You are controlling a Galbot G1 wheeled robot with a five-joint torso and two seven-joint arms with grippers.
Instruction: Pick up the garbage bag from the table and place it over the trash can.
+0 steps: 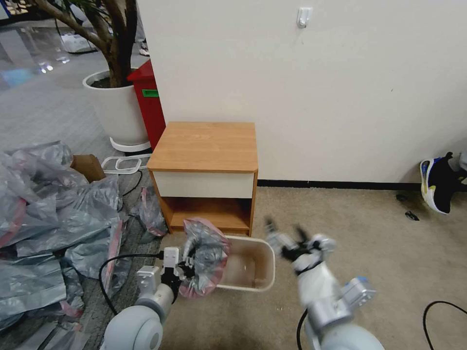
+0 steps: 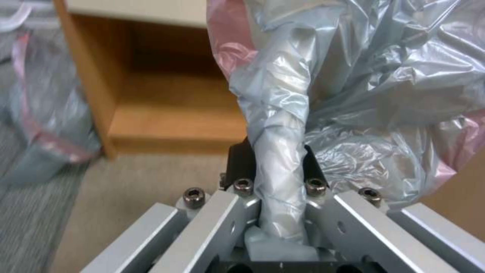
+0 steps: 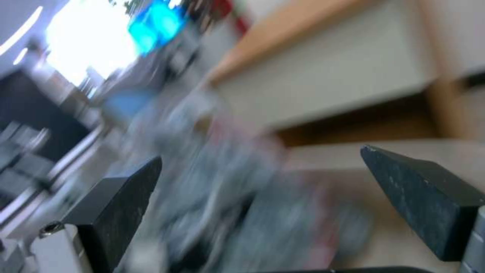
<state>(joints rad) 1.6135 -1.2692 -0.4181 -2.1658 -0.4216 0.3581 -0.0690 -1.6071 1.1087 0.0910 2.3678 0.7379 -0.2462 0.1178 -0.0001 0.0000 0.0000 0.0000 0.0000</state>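
Bag (image 1: pixel 206 255), clamped in left pincer (image 1: pixel 187 265), hangs over bin (image 1: pixel 253 267) rim; right pincer (image 1: pixel 287 238), open, must likely catch the far hem to spread it.

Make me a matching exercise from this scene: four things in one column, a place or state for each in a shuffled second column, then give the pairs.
Things:
1. garbage bag
2. trash can
3. right pincer
4. table

Places or states:
A. open, holding nothing, above the bin's right end
B. stands against the wall, its top bare
C. pinched in the shut left pincer, over the bin's left end
D. on the carpet in front of the nightstand, unlined

Pairs: 1-C, 2-D, 3-A, 4-B
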